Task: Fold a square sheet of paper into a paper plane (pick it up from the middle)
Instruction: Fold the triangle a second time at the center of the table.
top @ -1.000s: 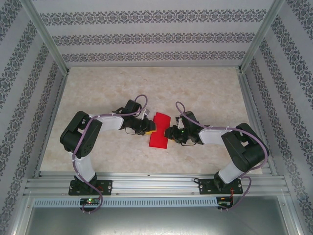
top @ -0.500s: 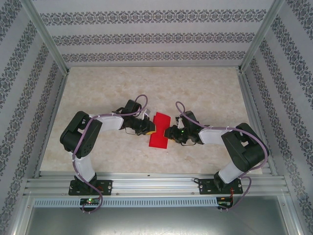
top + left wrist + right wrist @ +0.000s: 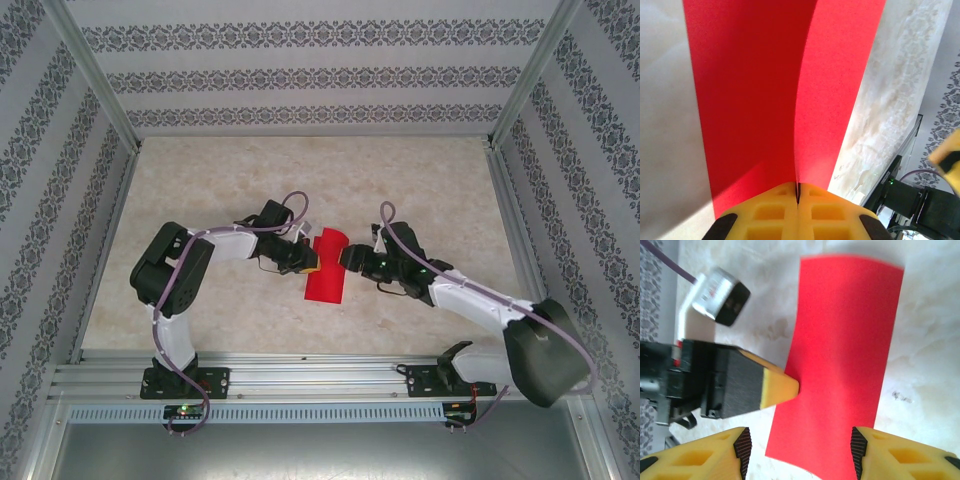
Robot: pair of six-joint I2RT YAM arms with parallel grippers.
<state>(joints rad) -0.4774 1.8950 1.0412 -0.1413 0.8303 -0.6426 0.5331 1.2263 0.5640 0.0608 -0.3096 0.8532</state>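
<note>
Bright red paper (image 3: 326,275); narrow rectangle, gently bowed

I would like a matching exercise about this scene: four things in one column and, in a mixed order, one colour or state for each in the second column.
Column A
1. left gripper
2. right gripper
3. square sheet of paper
4. table

Column B
a. beige, marbled
b. open
c. shut on the paper's edge
d. red, between the two grippers

Pairs: 1-c, 2-b, 3-d, 4-a
</note>
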